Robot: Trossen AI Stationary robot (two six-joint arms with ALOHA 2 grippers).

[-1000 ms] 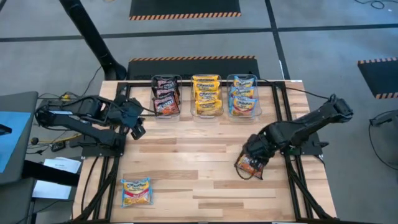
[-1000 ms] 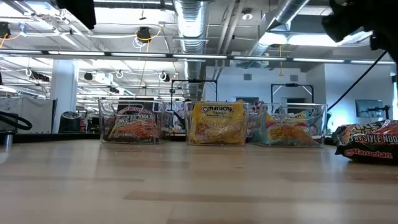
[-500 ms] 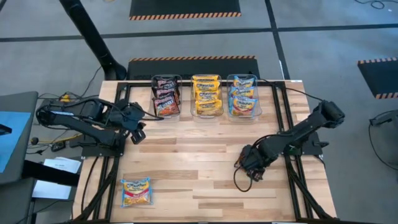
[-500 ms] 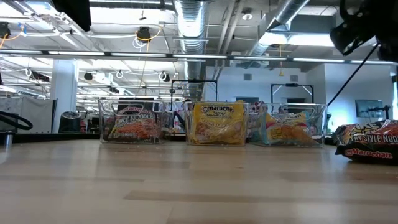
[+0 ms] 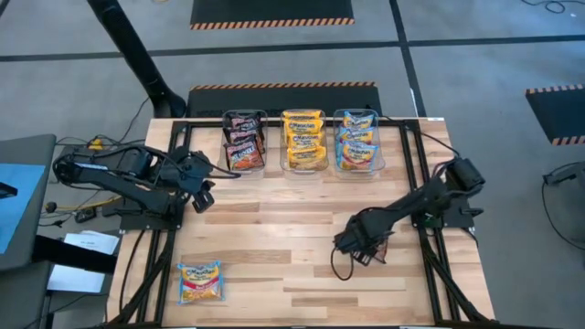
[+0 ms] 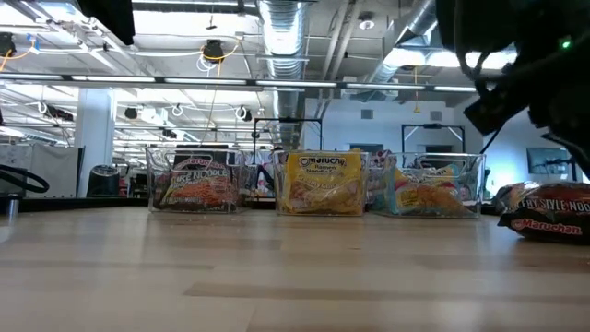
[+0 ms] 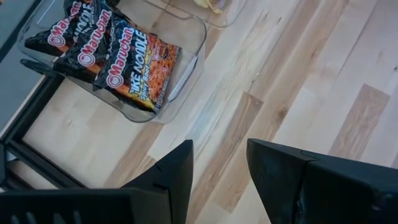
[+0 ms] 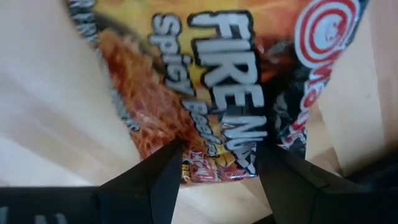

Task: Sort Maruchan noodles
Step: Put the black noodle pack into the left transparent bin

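Note:
A red-black Maruchan packet [image 8: 211,81] lies flat on the right part of the table and also shows in the low view [image 6: 550,210]. In the high view my right gripper [image 5: 356,245] covers it. That gripper [image 8: 217,186] is open and low over the packet. My left gripper [image 5: 203,194] is open and waits near the left edge, close to the tub of red-black packets [image 7: 118,56]. A blue-yellow packet with pink [image 5: 200,281] lies flat near the table's near-left corner. Three clear tubs hold red-black [image 5: 244,144], yellow [image 5: 303,140] and blue-yellow packets [image 5: 357,142]. My right gripper comes at the red-black packet from above, slanting from the table's right. Its two fingers [image 8: 158,180] stand at either side of one edge of the packet [image 8: 217,163]. Whether they touch the wrapper I cannot tell. The packet lies on the table.
The three tubs stand in a row along the far edge [image 5: 302,169]. A black frame rail [image 5: 416,183] runs along the table's right side beside the right arm. Bare wood [image 5: 274,238] spans the middle of the table.
My right gripper has moved toward the table's left and near edge and come down low, the arm stretching out flatter. The red-black packet, which showed beside the gripper in the high view a second ago, is now covered by it. It stays on the table.

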